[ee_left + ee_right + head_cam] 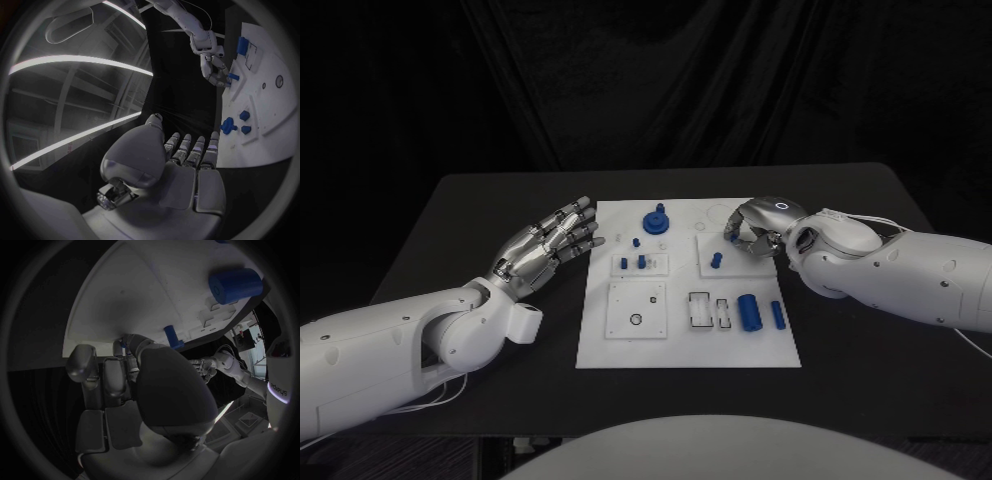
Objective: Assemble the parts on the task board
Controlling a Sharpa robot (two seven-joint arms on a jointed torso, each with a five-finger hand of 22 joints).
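Observation:
The white task board (733, 345) lies mid-table. My right hand (759, 222) hovers over its far right corner, fingers curled in, and pinches a small blue peg (730, 238) at its fingertips; the right wrist view shows that peg (124, 345) between the fingers, just above the board (144, 295). My left hand (548, 242) floats beside the board's left edge, fingers straight and spread, holding nothing. In the left wrist view its palm (184, 167) faces the board (265, 107), with the right hand (214, 70) beyond.
On the board stand a large blue knob (655, 220), a few short pegs (633, 262), an upright peg (715, 260) and a blue cylinder (750, 310) beside a thin blue piece (776, 315). Bare black table (877, 330) surrounds the board.

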